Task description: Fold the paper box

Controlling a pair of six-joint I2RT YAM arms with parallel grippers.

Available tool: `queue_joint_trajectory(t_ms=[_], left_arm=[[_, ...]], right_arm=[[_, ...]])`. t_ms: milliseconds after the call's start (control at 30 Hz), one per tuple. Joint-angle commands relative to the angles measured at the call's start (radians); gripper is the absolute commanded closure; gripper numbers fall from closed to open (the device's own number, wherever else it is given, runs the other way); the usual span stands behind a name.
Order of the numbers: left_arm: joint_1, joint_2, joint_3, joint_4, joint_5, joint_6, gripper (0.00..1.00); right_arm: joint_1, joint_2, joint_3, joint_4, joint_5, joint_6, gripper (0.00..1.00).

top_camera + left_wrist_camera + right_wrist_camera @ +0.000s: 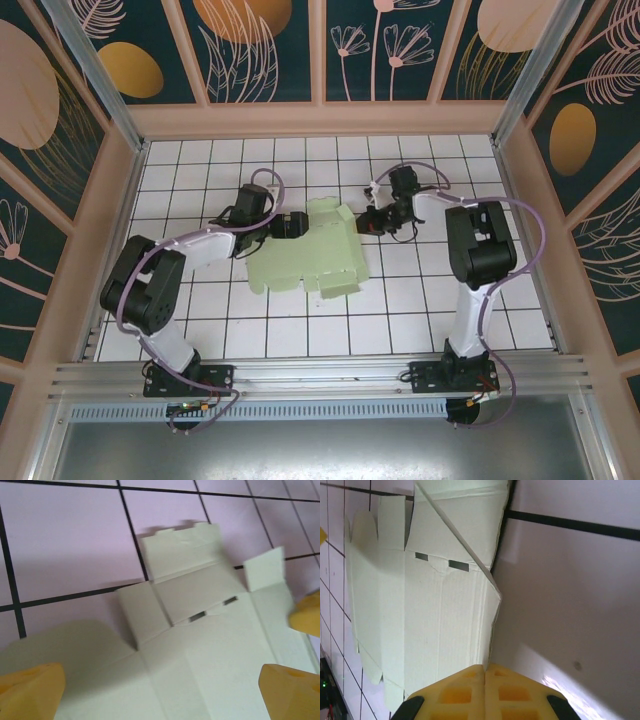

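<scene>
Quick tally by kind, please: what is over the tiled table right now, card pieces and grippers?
paper box: 1, a pale green die-cut sheet lying mostly flat
grippers: 2, the left gripper open over the sheet, the right gripper shut on the sheet's edge
Total: 3

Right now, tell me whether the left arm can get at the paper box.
Probably yes: the left gripper hangs open right above the paper box, its fingers straddling the flat card, with nothing between them.
</scene>
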Motion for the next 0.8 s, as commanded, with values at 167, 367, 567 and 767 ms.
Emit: queue_joint_trajectory(t_ms=[167, 367, 567, 767], left_arm=[[0.001, 0.013, -0.068, -0.025, 0.114, -0.019, 0.27], [0.001, 0.137, -0.078, 0.037, 0.103, -0.111, 0.56], [0.001, 0.191, -0.084, 0.058, 0.092, -0.159, 0.61], [0.000, 0.183, -0.090, 0.028, 0.059, -0.140, 0.61]], right_arm=[[0.014, 0.050, 0.102, -0.056, 0.018, -0.024, 1.00], [0.013, -0.002, 0.022, 0.077, -0.021, 0.031, 0.80], [0.006, -0.169, -0.220, 0.368, 0.076, 0.160, 0.53], [-0.004, -0.337, -0.495, 0.719, 0.094, 0.346, 0.49]])
